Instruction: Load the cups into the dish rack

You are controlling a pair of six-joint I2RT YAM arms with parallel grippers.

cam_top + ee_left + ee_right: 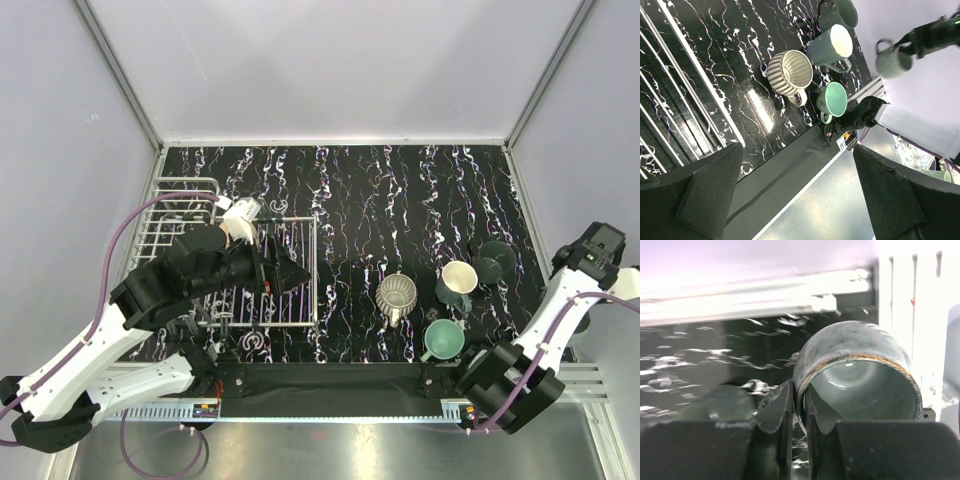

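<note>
Here, right gripper (799, 402) clamping grey-teal cup (850, 342) rim; left gripper (800, 192) wide open, empty

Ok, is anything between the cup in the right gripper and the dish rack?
Yes: the ribbed cup, the mint cup and the pale-lined cup stand on the table between the held cup and the dish rack, and the open left gripper hangs over the rack's grid part.

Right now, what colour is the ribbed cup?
The ribbed cup is grey-beige; left wrist view shows it best.
</note>
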